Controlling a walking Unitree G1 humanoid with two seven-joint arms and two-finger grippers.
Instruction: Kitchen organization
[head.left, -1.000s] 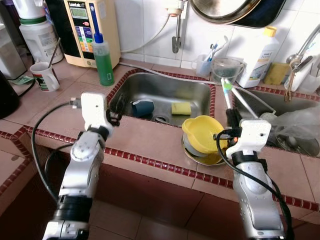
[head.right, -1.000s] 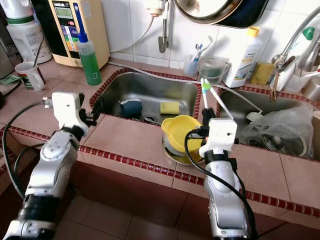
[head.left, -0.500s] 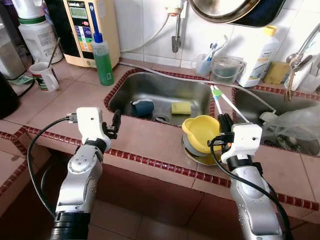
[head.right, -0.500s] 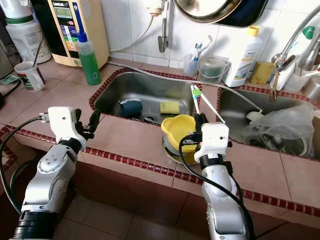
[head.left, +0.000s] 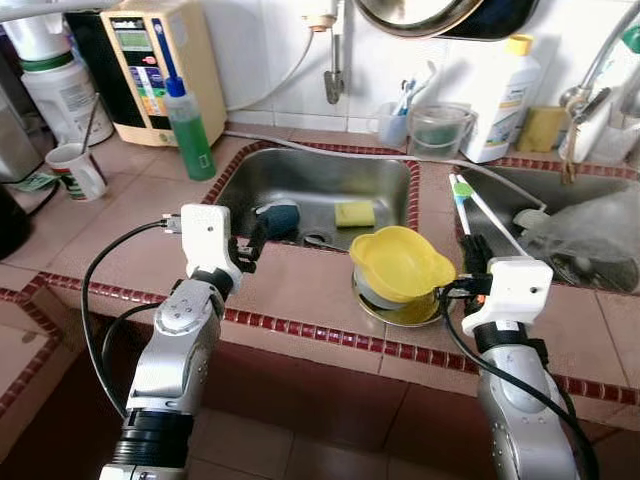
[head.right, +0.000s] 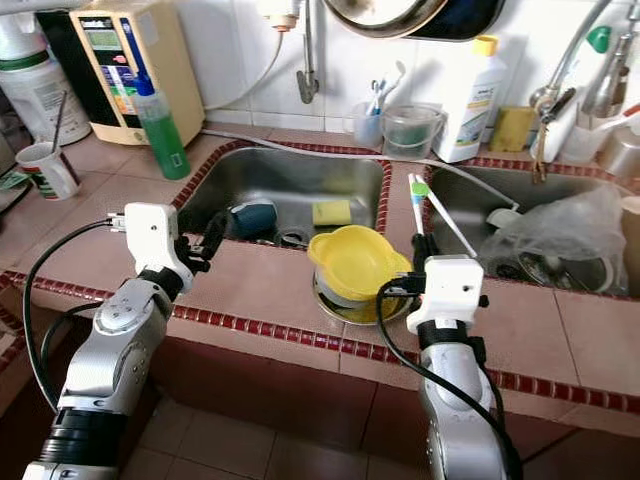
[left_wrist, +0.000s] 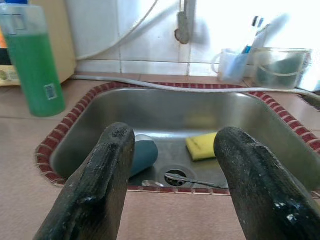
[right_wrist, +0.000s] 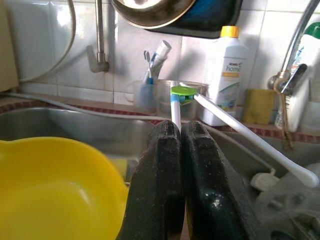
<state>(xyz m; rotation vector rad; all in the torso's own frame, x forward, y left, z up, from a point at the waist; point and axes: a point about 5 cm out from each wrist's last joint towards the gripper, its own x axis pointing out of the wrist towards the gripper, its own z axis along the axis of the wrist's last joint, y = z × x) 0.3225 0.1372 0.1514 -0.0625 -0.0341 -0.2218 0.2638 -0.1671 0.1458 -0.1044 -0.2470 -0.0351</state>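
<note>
My right gripper (head.left: 476, 252) hovers over the tiled counter just right of a yellow bowl (head.left: 400, 262). It is shut on a pair of white chopsticks joined by a green hinge, both sticking up and away past its fingertips. The yellow bowl rests on a stack of dishes at the counter's front. My left gripper (head.left: 254, 236) is open and holds nothing, at the near rim of the steel sink (head.left: 380, 180). Between its fingers (left_wrist: 112, 165) I see a teal cup (left_wrist: 144, 154) and a yellow sponge (left_wrist: 202, 146) lying in the basin.
A small cup with toothbrushes (head.left: 392, 122) and a clear container (head.left: 440, 128) stand behind the sink. A green soap bottle (head.left: 190, 130) and a mug (head.left: 68, 170) are at the back left. A second sink with a plastic bag (head.left: 590, 230) lies to the right.
The whole view has shifted, so the camera moved. The right gripper still grips the joined chopsticks beside the yellow bowl. The left gripper stays open near the sink's front rim.
</note>
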